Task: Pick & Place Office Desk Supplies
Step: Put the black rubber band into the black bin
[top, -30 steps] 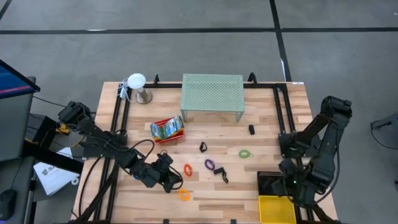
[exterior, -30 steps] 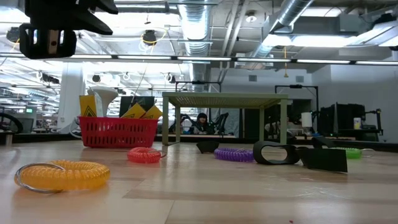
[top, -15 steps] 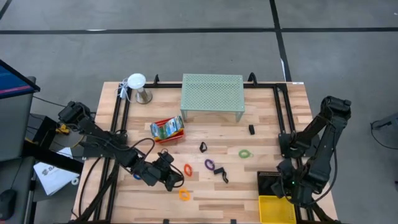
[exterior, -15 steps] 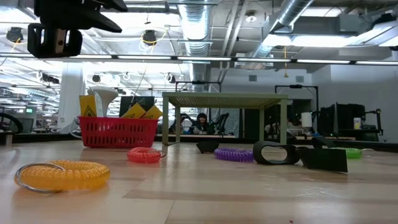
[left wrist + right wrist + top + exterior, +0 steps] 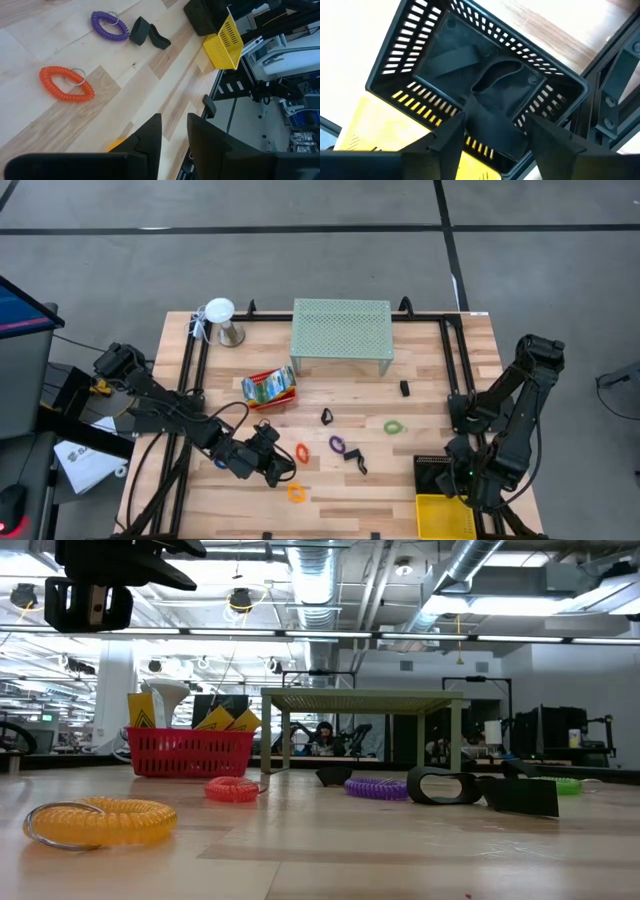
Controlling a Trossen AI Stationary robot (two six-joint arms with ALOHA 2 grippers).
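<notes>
The right gripper [image 5: 462,478] hangs over the black tray [image 5: 436,477] near the table's [image 5: 400,500] front right corner, just behind the yellow tray [image 5: 444,517]. Its wrist view looks down into the black tray [image 5: 415,55], where a black clip [image 5: 492,105] shows between the two spread fingers [image 5: 447,140]; the jaws stand wide apart, and whether the clip touches either finger or lies on the tray floor I cannot tell. The left gripper [image 5: 275,471] hovers above the front left part of the table, its jaws narrow with only a slim gap between the fingers [image 5: 150,135] and nothing visible between them. Just in front of it lies an orange loop [image 5: 296,492], and just to its right a red-orange loop [image 5: 302,452]. Further right, mid-table, lie a purple loop [image 5: 338,445] and a pair of black clips [image 5: 355,460] just beside it, with another small clip [image 5: 327,417] behind them and a green loop [image 5: 394,426] toward the right side. One more clip [image 5: 405,388] sits near the right front leg of the mesh shelf [image 5: 341,330], which stands at the back edge. The red tray [image 5: 270,389], holding yellow-green boxes, sits left of centre, in front of the shelf's left end. A white lamp-like object [image 5: 221,318] stands at the back left corner. In the low view the orange loop [image 5: 98,821] lies nearest.
</notes>
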